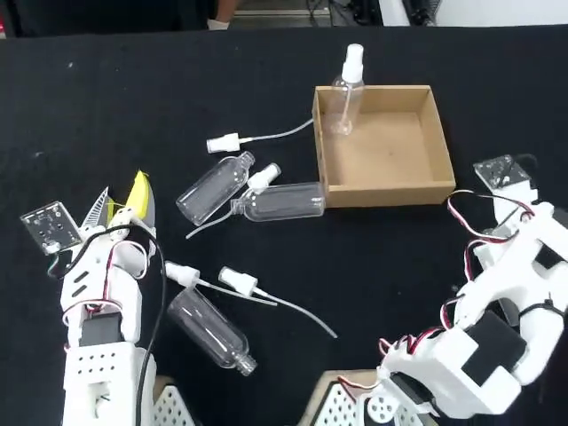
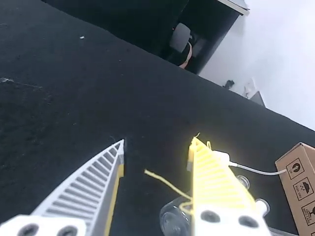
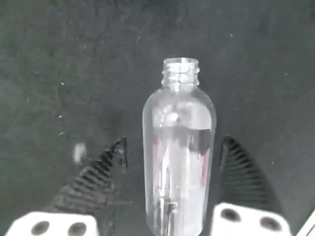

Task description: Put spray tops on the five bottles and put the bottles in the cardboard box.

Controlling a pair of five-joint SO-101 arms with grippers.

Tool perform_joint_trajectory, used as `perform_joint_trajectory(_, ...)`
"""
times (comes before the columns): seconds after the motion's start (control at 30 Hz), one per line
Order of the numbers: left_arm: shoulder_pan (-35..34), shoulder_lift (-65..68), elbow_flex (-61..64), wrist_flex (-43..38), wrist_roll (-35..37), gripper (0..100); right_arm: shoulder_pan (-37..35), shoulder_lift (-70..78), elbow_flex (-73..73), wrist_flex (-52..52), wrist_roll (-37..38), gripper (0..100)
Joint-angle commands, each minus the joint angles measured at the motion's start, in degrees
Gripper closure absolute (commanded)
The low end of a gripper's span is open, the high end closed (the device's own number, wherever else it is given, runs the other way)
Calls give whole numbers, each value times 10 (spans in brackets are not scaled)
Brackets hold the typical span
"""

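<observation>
My right gripper [image 3: 173,142] is released, its jaws either side of an uncapped clear plastic bottle [image 3: 178,157] and just clear of it. The bottle seems to lie on the black table [image 3: 59,49]. At lower left of the high view my left gripper [image 1: 122,191] is released too, empty. The brown cardboard box [image 1: 390,151], upper right, holds one capped bottle [image 1: 346,93]. I'd centre on the body, close gently and keep the neck free for a white spray top [image 1: 238,282].

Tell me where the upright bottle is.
In the high view, the upright bottle stands inside the cardboard box, at its far left corner; a loose spray top lies left of it.
</observation>
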Motion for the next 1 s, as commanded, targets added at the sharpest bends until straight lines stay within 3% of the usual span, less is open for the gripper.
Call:
perform_joint_trajectory(0.0,7,-7,-7,-8,-4,791,11,-4,-19,-39,47,757)
perform_joint_trajectory(0.17,7,-7,-8,-8,-4,791,48,48,-23,-45,92,757)
perform_joint_trajectory(0.4,7,-7,-8,-8,-4,791,55,102,-56,-45,96,766)
perform_joint_trajectory(0.5,7,-7,-8,-8,-4,791,55,108,-78,-45,92,909)
perform_joint_trajectory(0.53,7,-7,-8,-8,-4,791,54,108,-87,-45,80,989)
perform_joint_trajectory(0.67,8,-7,-8,-8,-4,791,52,95,-156,3,0,988)
perform_joint_trajectory(0.83,12,-6,-9,-6,-4,791,11,19,-243,178,-89,988)
perform_joint_trajectory(0.97,37,-2,-36,52,-17,791,-33,-76,-243,185,-177,988)
